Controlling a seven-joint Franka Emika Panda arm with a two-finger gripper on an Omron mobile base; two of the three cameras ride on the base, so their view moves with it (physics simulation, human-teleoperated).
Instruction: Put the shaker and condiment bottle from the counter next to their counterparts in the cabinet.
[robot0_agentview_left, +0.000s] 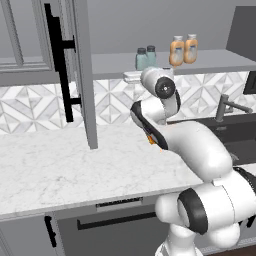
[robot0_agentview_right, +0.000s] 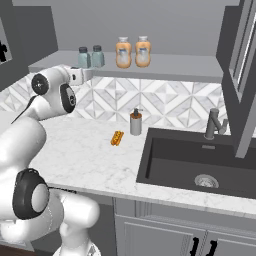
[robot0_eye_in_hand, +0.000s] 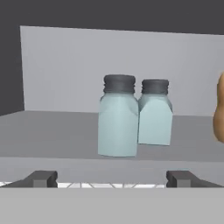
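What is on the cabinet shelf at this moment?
Two shakers stand side by side, and two condiment bottles stand together beside them. The open end effector sits just off the shelf edge, holding nothing. Nothing on the shelf is hidden.

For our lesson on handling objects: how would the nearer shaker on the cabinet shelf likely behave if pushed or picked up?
The nearer shaker looks rigid and probably light, being a small translucent jar. Taller than wide, it might tip if pushed near its cap. Its smooth sides could slip in the jaws, and a push might knock the second shaker close behind it.
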